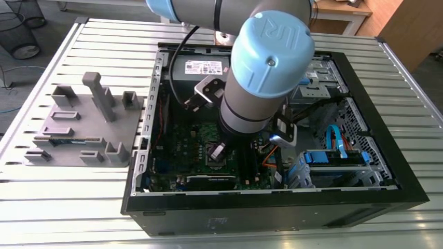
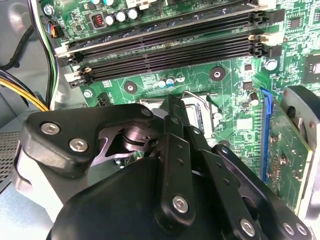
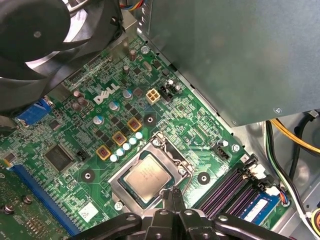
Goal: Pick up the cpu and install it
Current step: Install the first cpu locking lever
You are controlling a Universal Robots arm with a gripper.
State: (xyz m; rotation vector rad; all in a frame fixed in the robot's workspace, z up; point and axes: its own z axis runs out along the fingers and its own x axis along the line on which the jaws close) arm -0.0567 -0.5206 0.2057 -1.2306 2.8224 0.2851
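The cpu (image 3: pixel 146 177), a small square chip with a silver top, lies flat inside the open silver-framed socket (image 3: pixel 161 145) on the green motherboard. My gripper (image 3: pixel 172 194) hangs just above the socket's edge nearest the memory slots. Its black fingers are drawn together, shut, with nothing between them. In the second wrist view the gripper (image 2: pixel 171 104) covers most of the socket (image 2: pixel 202 114). In the exterior view the gripper (image 1: pixel 217 151) reaches down into the open computer case (image 1: pixel 387 155) over the board's middle.
Black memory slots (image 2: pixel 170 45) run beside the socket. A round black fan (image 3: pixel 45 45) and the grey power supply box (image 3: pixel 235 55) stand close by. Cables (image 3: pixel 295 145) run along the case wall. Outside the case, a grey tray (image 1: pixel 83 129) holds a green memory stick (image 1: pixel 66 140).
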